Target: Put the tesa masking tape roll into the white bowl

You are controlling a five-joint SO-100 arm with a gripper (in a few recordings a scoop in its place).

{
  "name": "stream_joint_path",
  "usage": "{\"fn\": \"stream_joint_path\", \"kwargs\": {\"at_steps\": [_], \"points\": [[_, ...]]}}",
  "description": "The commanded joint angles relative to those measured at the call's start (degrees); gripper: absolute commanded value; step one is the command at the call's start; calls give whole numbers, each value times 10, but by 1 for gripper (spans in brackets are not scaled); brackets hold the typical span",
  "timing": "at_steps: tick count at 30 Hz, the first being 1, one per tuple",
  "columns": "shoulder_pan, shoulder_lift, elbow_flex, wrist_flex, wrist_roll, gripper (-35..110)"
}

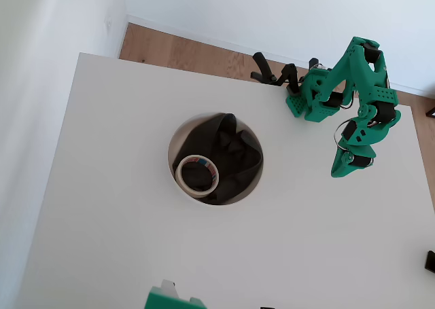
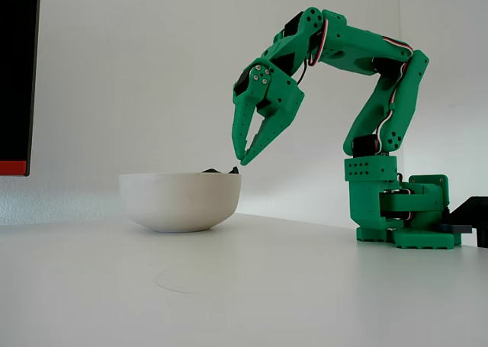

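Observation:
The tesa masking tape roll (image 1: 197,174), a cream ring with a red and blue core, lies inside the white bowl (image 1: 174,146) on its lower left side, resting on dark cloth. In the overhead view the green gripper (image 1: 337,172) hangs well to the right of the bowl, away from the tape. In the fixed view the gripper (image 2: 239,159) points down, level with the rim of the white bowl (image 2: 180,202). Its jaws taper together at the tips and hold nothing. The bowl's wall hides the tape in the fixed view.
The arm's green base (image 1: 309,102) is clamped at the table's far right edge. A green part (image 1: 170,299) pokes in at the overhead view's lower edge. A dark screen (image 2: 17,76) stands at the fixed view's left.

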Motion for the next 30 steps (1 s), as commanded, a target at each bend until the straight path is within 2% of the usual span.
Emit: {"fn": "stream_joint_path", "kwargs": {"at_steps": [1, 11, 20, 25, 30], "points": [[-18, 69, 44, -23, 23, -8], [-50, 143, 192, -113, 27, -8], [12, 191, 268, -147, -22, -8], [41, 280, 335, -144, -30, -8], [44, 475, 400, -65, -28, -8]]}}
